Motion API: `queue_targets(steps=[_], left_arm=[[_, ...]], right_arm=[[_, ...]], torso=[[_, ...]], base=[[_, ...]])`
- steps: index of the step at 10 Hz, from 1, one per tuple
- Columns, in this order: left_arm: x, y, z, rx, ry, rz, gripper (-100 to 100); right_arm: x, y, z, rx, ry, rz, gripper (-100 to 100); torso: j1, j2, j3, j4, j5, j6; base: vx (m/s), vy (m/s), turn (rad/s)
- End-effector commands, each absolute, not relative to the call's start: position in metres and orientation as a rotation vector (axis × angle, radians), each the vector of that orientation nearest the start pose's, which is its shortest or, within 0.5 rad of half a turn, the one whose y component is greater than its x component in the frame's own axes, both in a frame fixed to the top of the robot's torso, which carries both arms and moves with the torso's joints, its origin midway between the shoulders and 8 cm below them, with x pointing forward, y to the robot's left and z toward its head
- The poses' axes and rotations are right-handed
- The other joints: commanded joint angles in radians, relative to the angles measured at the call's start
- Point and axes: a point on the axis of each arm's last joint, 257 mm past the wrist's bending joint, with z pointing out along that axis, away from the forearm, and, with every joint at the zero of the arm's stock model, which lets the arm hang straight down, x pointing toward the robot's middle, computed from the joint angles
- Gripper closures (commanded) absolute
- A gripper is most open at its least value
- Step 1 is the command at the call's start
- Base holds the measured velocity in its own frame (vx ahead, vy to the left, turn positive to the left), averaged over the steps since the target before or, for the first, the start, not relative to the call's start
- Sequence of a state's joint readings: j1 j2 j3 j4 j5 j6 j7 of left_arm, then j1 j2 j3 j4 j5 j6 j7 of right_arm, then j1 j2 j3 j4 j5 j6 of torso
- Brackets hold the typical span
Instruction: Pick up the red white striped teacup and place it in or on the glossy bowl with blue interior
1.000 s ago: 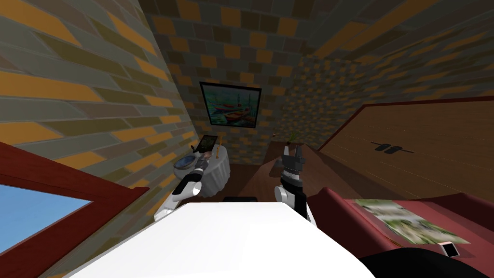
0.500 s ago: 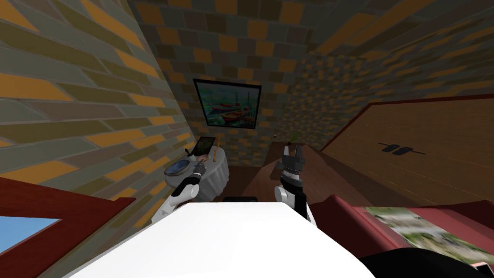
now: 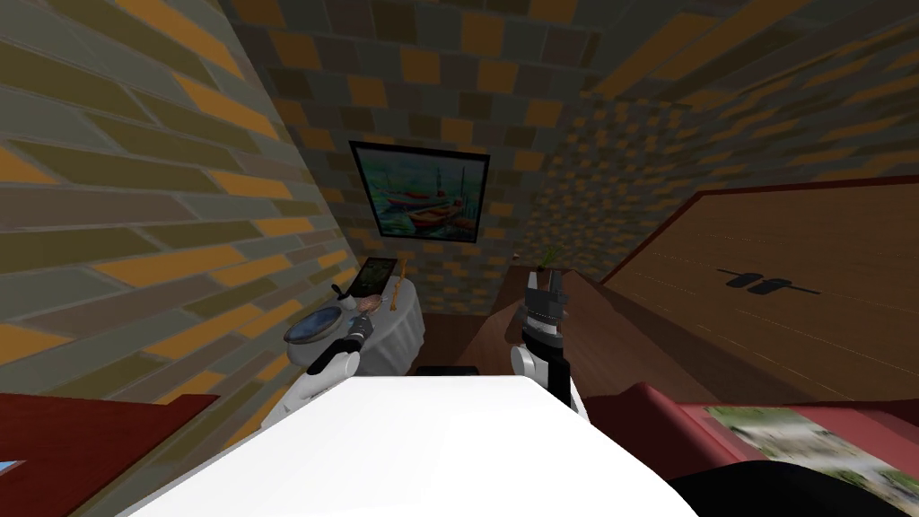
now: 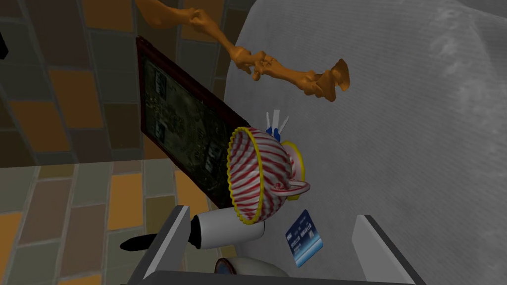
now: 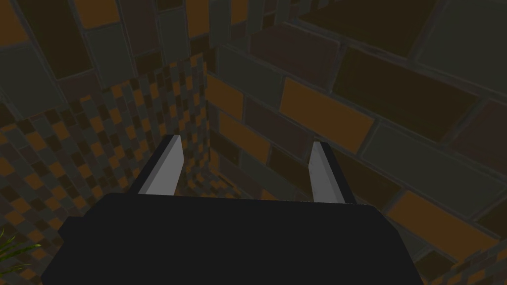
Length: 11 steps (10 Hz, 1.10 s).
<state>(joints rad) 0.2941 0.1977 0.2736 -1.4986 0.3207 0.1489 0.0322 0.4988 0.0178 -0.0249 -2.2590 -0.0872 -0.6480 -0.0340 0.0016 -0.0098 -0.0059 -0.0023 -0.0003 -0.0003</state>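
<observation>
I'm looking at a crowded table (image 4: 421,148) corner.
A white cylinder (image 4: 230,231) is lying between my left gripper's (image 4: 272,215) spread fingers, blocking the striped teacup (image 4: 257,173); a dark framed panel (image 4: 183,138) is hemming one side, while a blue card is lying on the other.

The head view is dim and flat – no lamp shows, and the light falls evenly with no glare. Its wide lens stretches the brick wall (image 3: 135,224) toward 9 and 10 o'clock, where bricks swell and lines splay. At 4 o'clock a patterned cover (image 3: 808,449) is smeared. The pale tablecloth (image 3: 404,328), at 8 o'clock from centre, is lighter than the floor there.

The left wrist view is brighter: the cloth reads light grey with faint mottling, and the striped teacup (image 4: 260,173) carries soft shading but casts no plain shadow. The right wrist view is the darkest – the right gripper (image 5: 246,142) shows 2 pale fingers (image 5: 166,170) in deep gloom.
</observation>
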Motion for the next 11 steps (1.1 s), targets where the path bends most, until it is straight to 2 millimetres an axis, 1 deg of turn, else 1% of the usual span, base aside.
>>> queue_targets(steps=[1,2,3,5,6,7,9,10,11], left_arm=[[0.369,0.486,-0.407,-1.821,1.099,-0.745,-100],[0.359,0.497,-0.417,-1.853,1.098,-0.71,-100],[0.359,0.497,-0.417,-1.853,1.098,-0.71,-100],[0.341,0.517,-0.433,-1.906,1.095,-0.649,-100],[0.333,0.525,-0.439,-1.926,1.093,-0.623,-100],[0.333,0.525,-0.439,-1.926,1.093,-0.623,-100],[0.319,0.543,-0.448,-1.965,1.086,-0.571,-100],[0.325,0.539,-0.443,-1.95,1.089,-0.588,-100],[0.324,0.541,-0.444,-1.954,1.088,-0.585,0]], right_arm=[[0.317,-0.298,0.042,0.626,0.439,1.383,0],[0.317,-0.298,0.042,0.626,0.439,1.383,0],[0.317,-0.298,0.042,0.626,0.439,1.383,0],[0.317,-0.298,0.042,0.626,0.439,1.384,0],[0.317,-0.298,0.042,0.626,0.439,1.383,0],[0.317,-0.298,0.042,0.626,0.439,1.384,0],[0.317,-0.298,0.042,0.626,0.439,1.384,0],[0.317,-0.298,0.042,0.626,0.439,1.384,0],[0.317,-0.298,0.042,0.626,0.439,1.384,0]], torso=[[0.0,0.0,0.0,0.0,0.0,0.0],[0.001,0.001,0.001,0.0,0.0,0.0],[0.001,0.001,0.001,0.0,0.0,0.0],[0.001,0.004,0.002,0.001,0.0,0.0],[0.0,0.002,0.001,0.001,0.0,0.0],[0.0,0.001,0.001,0.0,0.0,0.0],[-0.001,0.005,0.003,0.001,0.0,0.0],[0.0,0.003,0.002,0.001,0.0,0.0],[0.0,0.006,0.003,0.001,0.0,0.0]], base=[[0.126,0.029,0.0],[0.151,0.02,-0.001],[0.097,0.014,0.01],[0.114,0.006,-0.002],[0.144,-0.002,0.002],[0.088,0.002,-0.004],[0.093,-0.002,-0.012],[0.06,0.003,-0.002],[0.009,0.001,0.0]])
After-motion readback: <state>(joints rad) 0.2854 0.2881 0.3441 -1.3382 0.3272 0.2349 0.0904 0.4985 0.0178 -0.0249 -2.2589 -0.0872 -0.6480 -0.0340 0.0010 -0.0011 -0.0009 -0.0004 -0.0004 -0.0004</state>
